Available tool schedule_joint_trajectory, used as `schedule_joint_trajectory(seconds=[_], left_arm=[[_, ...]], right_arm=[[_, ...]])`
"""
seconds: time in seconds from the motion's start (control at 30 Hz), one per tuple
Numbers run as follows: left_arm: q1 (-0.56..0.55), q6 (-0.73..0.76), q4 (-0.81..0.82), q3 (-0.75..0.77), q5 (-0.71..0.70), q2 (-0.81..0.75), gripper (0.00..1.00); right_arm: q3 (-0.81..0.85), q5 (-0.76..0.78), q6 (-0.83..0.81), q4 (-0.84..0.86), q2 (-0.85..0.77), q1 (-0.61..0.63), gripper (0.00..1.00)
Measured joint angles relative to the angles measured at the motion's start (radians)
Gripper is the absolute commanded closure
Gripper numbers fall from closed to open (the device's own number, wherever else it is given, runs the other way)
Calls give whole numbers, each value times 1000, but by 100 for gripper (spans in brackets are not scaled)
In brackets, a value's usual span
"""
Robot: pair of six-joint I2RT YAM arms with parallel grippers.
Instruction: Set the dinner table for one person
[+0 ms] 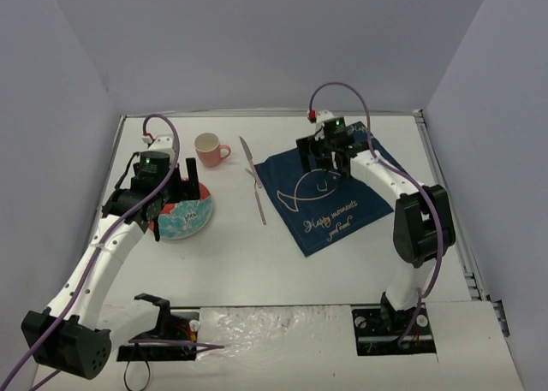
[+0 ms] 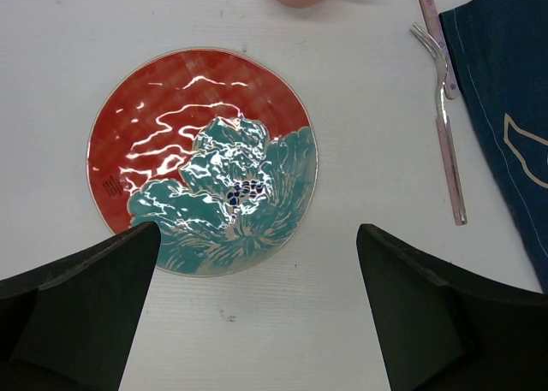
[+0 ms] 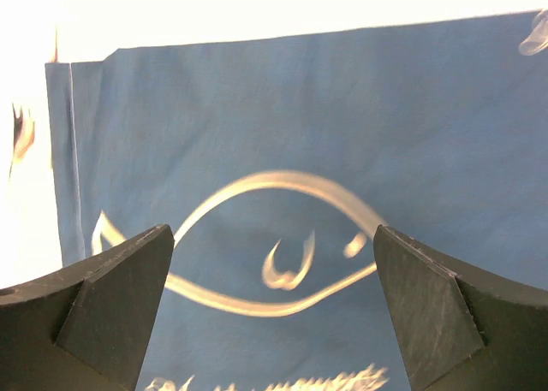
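Observation:
The white dinner table [image 1: 257, 263] carries a round plate [image 1: 184, 216] painted red and teal, left of centre. My left gripper [image 1: 187, 186] hangs open above the plate's near edge; in the left wrist view the plate [image 2: 201, 160] lies just ahead of the open gripper [image 2: 257, 237], with nothing between the fingers. A pink cup [image 1: 208, 149] stands behind the plate. A knife [image 1: 247, 152] and a pink-handled fork [image 1: 259, 196] lie beside a navy fish-print cloth [image 1: 330, 198]. My right gripper [image 1: 326, 163] hovers open over the cloth [image 3: 282, 134], empty [image 3: 272, 237].
Grey walls close in the table on the left, back and right. A metal rim [image 1: 445, 186] runs along the right side. The fork [image 2: 445, 126] lies between the plate and the cloth's edge [image 2: 514, 91]. Both arm bases sit at the near edge.

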Motion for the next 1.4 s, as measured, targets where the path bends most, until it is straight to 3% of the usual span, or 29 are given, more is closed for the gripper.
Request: schedule_joint_trajectory(seconds=[0.3,0.6,0.83,1.13,1.4], left_arm=[[1,-5,0,-9,12,-2,3],[8,-10,1,-9,15,-2,3],[8,-13,6,-9,17,-2,3],[8,-15,7,-10,23,-2,3],[8,-15,8,-11,24,-2,3]], right_arm=[[-348,-16,185,52,-24,9,1],[-475,-30,270,175,-103,7,0],[-538,3,277,149,-164,-21,0],[-512,25,274,38,-192,-90,0],[-209,39,240,25,-131,-161,0]])
